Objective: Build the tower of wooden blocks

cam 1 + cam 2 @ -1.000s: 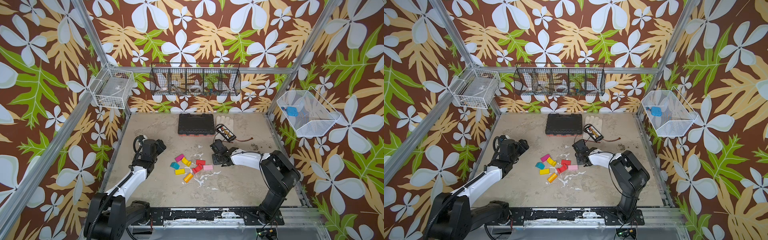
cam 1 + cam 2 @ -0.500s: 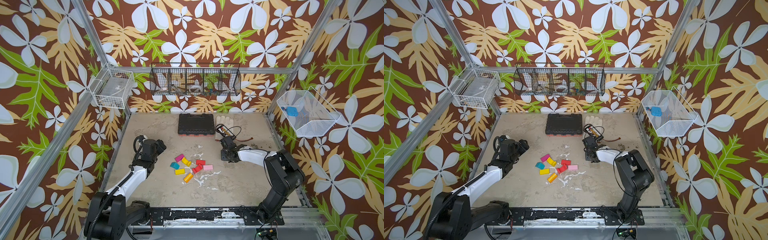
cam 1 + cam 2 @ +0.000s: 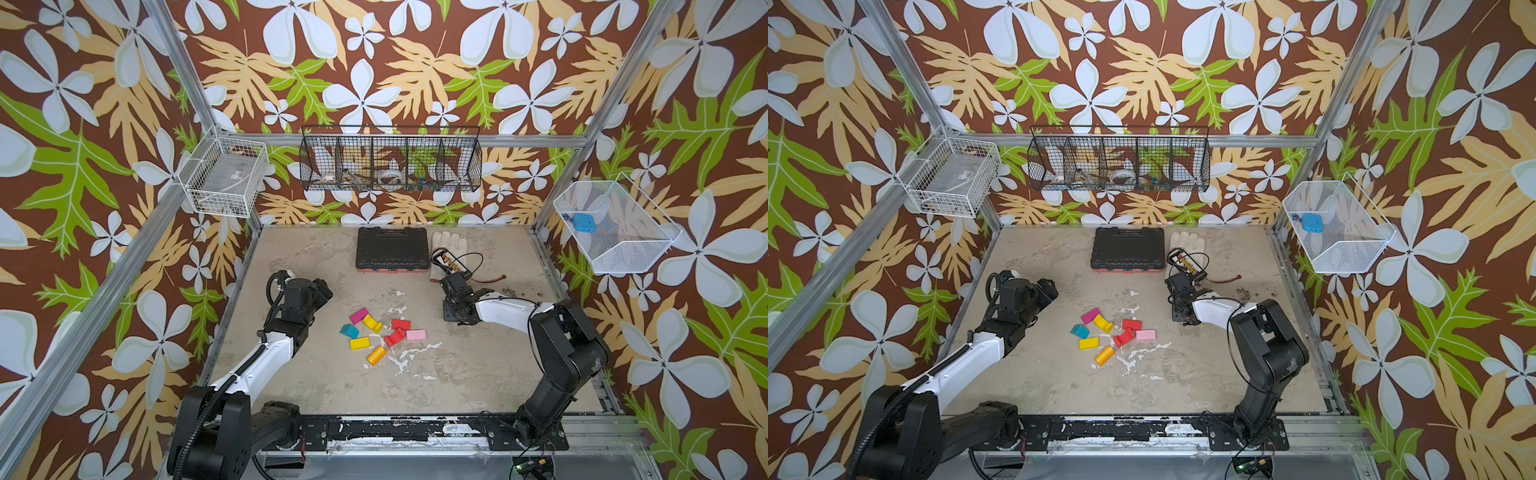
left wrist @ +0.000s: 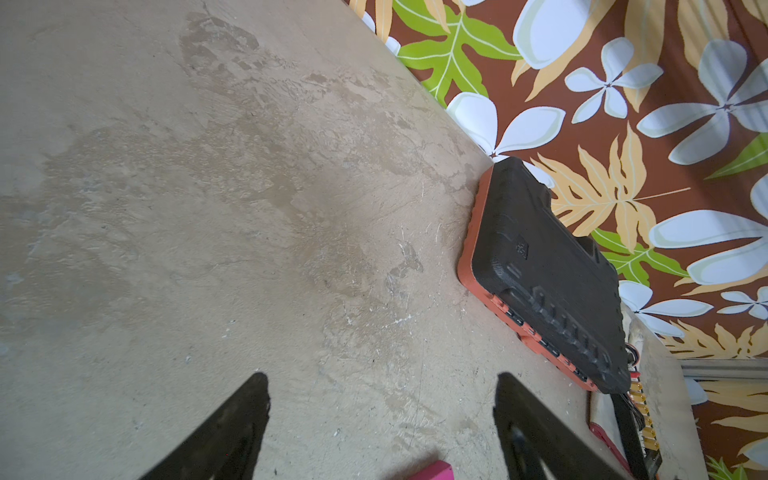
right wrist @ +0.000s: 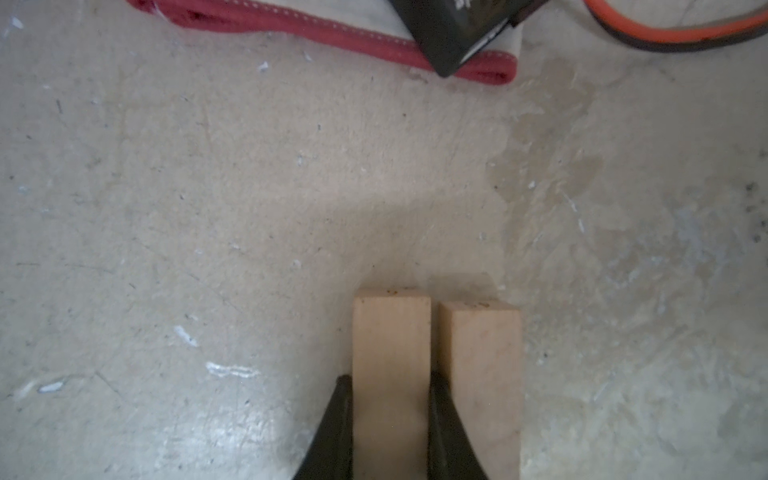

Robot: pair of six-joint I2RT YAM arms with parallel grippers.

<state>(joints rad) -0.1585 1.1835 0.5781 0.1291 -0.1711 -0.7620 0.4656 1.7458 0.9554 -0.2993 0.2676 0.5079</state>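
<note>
Painted blocks [image 3: 394, 338] scattered; tan plank [image 5: 390, 345] clamped

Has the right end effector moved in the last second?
Yes. The right end effector moved away from the pink block, toward the glove at the back.

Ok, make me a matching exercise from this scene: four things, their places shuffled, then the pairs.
1 black plastic tool case
2 plain tan wooden plank
3 small blue object
4 orange rounded wooden block

A between the fingers of the right gripper
B nearest the front edge of the table
C at the table's back edge
D in the white wire basket

Pairs: 1-C, 2-A, 3-D, 4-B
</note>
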